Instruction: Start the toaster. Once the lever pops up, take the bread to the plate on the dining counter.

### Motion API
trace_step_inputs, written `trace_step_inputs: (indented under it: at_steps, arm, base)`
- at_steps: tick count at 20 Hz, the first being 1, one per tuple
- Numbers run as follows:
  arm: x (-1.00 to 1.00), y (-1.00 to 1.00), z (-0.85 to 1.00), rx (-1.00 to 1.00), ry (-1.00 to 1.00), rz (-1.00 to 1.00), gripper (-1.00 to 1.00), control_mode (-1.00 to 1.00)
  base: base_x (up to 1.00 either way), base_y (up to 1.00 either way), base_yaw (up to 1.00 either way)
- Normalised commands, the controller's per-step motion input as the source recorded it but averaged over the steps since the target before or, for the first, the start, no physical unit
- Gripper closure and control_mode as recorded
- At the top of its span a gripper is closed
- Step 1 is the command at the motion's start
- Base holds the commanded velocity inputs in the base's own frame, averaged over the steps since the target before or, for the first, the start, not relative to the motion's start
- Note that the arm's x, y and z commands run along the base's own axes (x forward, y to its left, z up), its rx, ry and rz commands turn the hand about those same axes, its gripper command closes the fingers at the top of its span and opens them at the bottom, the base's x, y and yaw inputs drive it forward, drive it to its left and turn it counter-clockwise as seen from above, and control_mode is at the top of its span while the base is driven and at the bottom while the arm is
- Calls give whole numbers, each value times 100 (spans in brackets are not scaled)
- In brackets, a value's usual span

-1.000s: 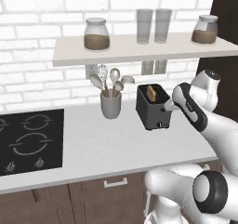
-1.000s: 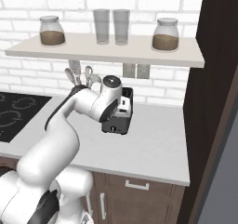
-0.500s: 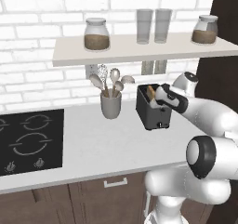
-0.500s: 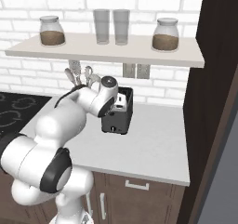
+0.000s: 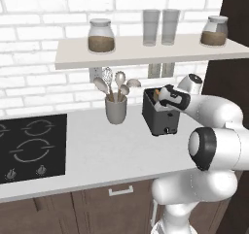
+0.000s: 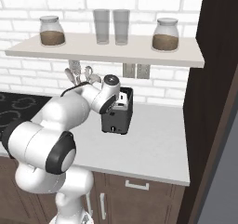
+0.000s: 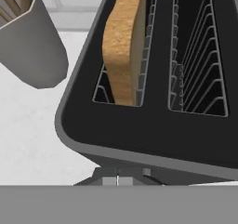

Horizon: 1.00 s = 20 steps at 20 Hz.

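The toaster (image 5: 160, 112) stands on the white counter (image 5: 107, 155), toward its far right part, just right of the grey utensil cup (image 5: 115, 109) and below the wall shelf (image 5: 146, 51). Seen from the hand camera, the bread (image 7: 124, 42) sits upright in the left slot, and much of the slice rises above the slot, so in my judgement it is not pressed down yet. The right slot is empty.

The tool (image 5: 163, 96) hangs over the top of the toaster at its right end, and its two tips are brought together with nothing between them. At the bottom of the hand view a small grey part of the toaster's end face can be seen under the top edge; it may be the lever, but I cannot tell this for sure, and I cannot tell if the tool touches it.

So the task looks to be at its first step. The toaster is probably not started, and a closed tool over that end would suit pushing the lever down. After this, the lever has to pop up, the bread has to be lifted out, and it has to be carried to the plate on the dining counter.

No brand, label or readable writing is visible on the toaster, the cup or the two jars (image 5: 101, 36) on the shelf.
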Motion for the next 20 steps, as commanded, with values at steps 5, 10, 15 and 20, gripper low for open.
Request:
trace_step_inputs:
  at_steps: [5, 10, 15, 20]
  arm:
    - [1, 0, -17, 0, 0, 0, 100, -100]
    - [-12, 0, -13, 0, 1, -4, 100, -100]
    - [-23, 0, -3, 0, 0, -8, 100, -100]
    - [9, 0, 0, 0, 0, -6, 100, -100]
  base:
    - [0, 0, 0]
    - [0, 0, 0]
    - [0, 0, 0]
    - [0, 0, 0]
